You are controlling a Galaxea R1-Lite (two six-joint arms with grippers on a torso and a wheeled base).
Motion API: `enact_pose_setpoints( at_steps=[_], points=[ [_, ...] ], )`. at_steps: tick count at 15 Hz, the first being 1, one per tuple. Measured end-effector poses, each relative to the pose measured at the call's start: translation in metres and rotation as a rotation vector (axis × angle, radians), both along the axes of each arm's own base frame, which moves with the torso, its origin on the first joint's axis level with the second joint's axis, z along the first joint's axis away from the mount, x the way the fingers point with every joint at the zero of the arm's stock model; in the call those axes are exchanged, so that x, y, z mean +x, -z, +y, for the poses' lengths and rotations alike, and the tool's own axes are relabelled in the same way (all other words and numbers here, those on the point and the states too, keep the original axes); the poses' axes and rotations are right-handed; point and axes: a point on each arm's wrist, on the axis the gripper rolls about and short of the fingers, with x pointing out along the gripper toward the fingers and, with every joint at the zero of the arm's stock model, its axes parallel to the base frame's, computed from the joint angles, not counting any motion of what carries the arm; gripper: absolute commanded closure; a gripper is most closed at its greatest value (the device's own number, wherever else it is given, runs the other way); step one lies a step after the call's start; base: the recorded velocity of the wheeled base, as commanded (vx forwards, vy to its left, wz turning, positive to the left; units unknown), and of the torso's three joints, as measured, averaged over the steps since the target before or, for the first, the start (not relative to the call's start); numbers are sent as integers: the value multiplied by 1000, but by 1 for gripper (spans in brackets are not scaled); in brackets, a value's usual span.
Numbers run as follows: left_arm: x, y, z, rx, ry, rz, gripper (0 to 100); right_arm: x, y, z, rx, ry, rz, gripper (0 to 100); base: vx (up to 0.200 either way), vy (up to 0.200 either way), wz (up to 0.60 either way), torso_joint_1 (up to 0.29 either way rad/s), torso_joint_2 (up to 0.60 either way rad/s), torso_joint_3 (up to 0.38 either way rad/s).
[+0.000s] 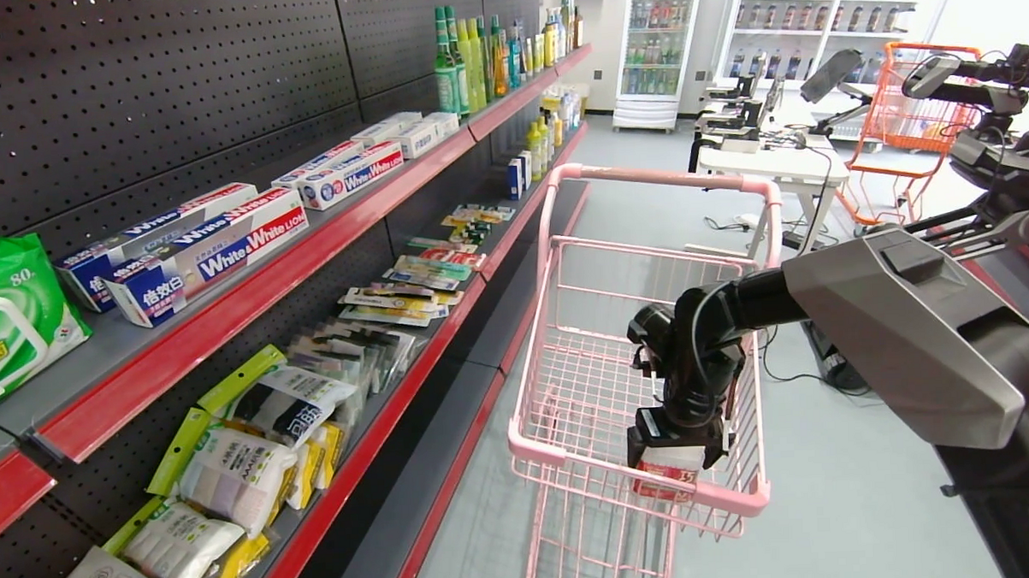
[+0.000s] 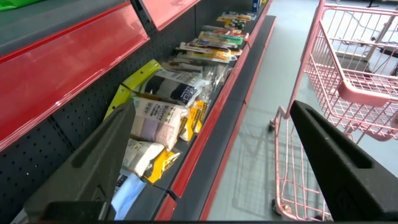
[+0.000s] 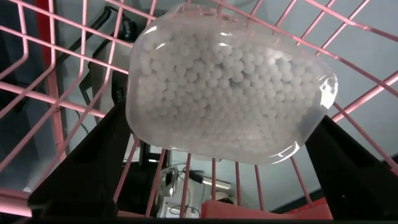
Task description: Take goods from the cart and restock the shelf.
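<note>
A pink wire cart (image 1: 539,447) stands in the aisle beside the shelf (image 1: 224,318). My right gripper (image 1: 676,453) hangs inside the cart near its front rim, open around a clear plastic container (image 3: 230,93) packed with small white balls; the container (image 1: 666,476) shows a red label under the fingers. The cart's pink wires (image 3: 56,93) run behind it. My left gripper (image 2: 211,107) is open with nothing between its fingers, held at about the upper shelf's height, short of the cart (image 2: 354,87); on the lower shelf pouches (image 2: 155,121) lie.
Toothpaste boxes (image 1: 213,240) and a green wipes pack (image 1: 10,315) fill the upper shelf; pouches (image 1: 247,469) and flat packets (image 1: 411,280) lie on the one below. An orange cart (image 1: 911,113), a white table (image 1: 775,164) and fridges (image 1: 656,44) stand far back.
</note>
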Motion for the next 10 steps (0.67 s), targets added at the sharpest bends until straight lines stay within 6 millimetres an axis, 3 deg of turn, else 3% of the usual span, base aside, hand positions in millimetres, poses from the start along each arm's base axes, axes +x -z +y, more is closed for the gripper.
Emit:
enact_pose_setpoints(
  at_steps=[10],
  points=[
    [0, 0, 0, 0, 0, 0, 0, 6, 4, 4, 0, 96, -2, 0, 0, 0, 0, 0, 0, 0]
  ],
)
